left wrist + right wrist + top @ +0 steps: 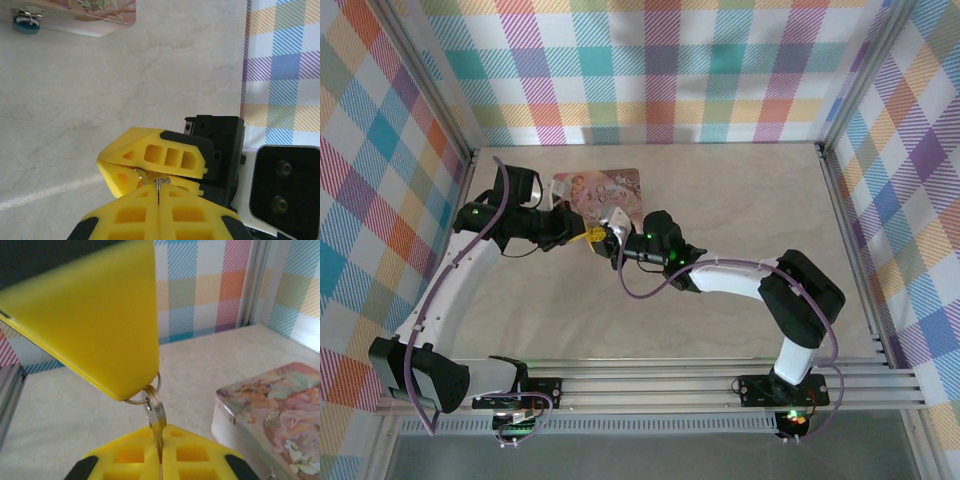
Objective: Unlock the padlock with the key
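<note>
While it hangs from one ring (136, 401), the single key (156, 417) has its blade pinched in the right gripper (161, 442), fingers still closing on it. The left gripper (158, 200), already closed, clamps the ring. One pink tin box (270, 410) sits nearby on the table (75, 415).

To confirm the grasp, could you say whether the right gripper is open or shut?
Almost shut: the right gripper's yellow fingers are closing on the small silver key on its ring.
</note>
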### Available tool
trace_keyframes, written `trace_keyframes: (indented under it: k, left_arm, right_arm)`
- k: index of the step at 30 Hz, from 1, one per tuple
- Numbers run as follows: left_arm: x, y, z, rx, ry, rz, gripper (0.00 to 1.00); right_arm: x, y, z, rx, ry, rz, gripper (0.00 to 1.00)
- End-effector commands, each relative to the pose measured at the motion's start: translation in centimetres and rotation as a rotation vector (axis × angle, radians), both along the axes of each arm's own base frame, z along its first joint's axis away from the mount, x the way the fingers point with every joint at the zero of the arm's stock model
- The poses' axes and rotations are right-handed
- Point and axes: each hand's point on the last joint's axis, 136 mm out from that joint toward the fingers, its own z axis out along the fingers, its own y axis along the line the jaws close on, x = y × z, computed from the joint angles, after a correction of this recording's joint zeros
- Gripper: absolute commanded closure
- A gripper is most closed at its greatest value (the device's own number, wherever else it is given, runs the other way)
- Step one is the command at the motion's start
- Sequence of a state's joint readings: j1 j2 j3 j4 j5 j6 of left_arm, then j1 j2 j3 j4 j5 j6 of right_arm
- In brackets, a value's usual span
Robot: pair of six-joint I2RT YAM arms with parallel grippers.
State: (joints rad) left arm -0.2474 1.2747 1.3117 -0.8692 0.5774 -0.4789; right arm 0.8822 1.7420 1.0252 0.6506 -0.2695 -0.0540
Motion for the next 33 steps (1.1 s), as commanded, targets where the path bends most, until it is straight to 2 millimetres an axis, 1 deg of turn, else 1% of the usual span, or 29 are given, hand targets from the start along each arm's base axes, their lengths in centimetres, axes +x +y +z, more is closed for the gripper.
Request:
trace_keyframes:
  k: [1,2,3,4,5,7,9,12,14,16,18,20,24,28,33]
  left_arm:
    - [-0.9,0.3,-0.8,0.03,0.026,-0.004,1.0]
    - [-0.8,0.3,-0.9,0.036,0.022,-0.009,0.93]
    - [-0.9,0.3,-0.8,0.042,0.008,-0.023,0.81]
    - [-0.9,0.3,-0.6,0.049,-0.013,-0.037,0.73]
    - [-0.9,0.4,-0.1,0.059,-0.054,-0.061,0.66]
    - [-1.0,0.9,1.1,0.098,-0.159,-0.098,0.59]
    - [-1.2,1.4,2.5,0.137,-0.292,-0.128,0.56]
    - [-2.0,1.5,4.3,0.157,-0.487,-0.189,0.51]
    - [-3.2,0.6,5.5,0.112,-0.614,-0.267,0.51]
    - [-4.7,-0.7,6.7,0.031,-0.734,-0.359,0.46]
    - [-5.0,-1.2,6.6,0.0,-0.782,-0.384,0.4]
    - [-5.2,-1.6,6.2,-0.021,-0.78,-0.421,0.39]
    - [-5.0,-2.6,5.0,-0.058,-0.683,-0.492,0.39]
    - [-4.3,-3.5,4.1,-0.105,-0.611,-0.52,0.39]
    - [-3.4,-4.1,3.0,-0.122,-0.551,-0.508,0.39]
  right_arm:
    - [-0.8,0.0,2.4,-0.03,0.059,0.021,0.99]
    - [-1.0,-0.1,2.4,-0.045,0.072,0.028,1.0]
    - [-1.3,-0.2,2.6,-0.053,0.078,0.036,1.0]
    - [-1.6,-0.3,2.6,-0.062,0.085,0.05,1.0]
    - [-2.1,-0.4,2.6,-0.077,0.093,0.075,1.0]
    - [-3.1,-0.6,2.5,-0.121,0.128,0.132,1.0]
    - [-3.9,-1.2,2.5,-0.162,0.178,0.189,1.0]
    - [-4.7,-2.3,2.5,-0.223,0.263,0.269,1.0]
    - [-5.0,-3.3,2.8,-0.242,0.33,0.309,1.0]
    - [-5.3,-4.3,3.4,-0.242,0.392,0.348,1.0]
    - [-5.8,-5.1,4.2,-0.242,0.422,0.385,1.0]
    - [-6.6,-5.7,4.7,-0.265,0.433,0.414,1.0]
    - [-7.4,-6.5,4.6,-0.322,0.45,0.434,1.0]
    - [-7.5,-6.7,4.0,-0.341,0.461,0.429,1.0]
    - [-7.2,-6.4,3.5,-0.36,0.477,0.417,1.0]
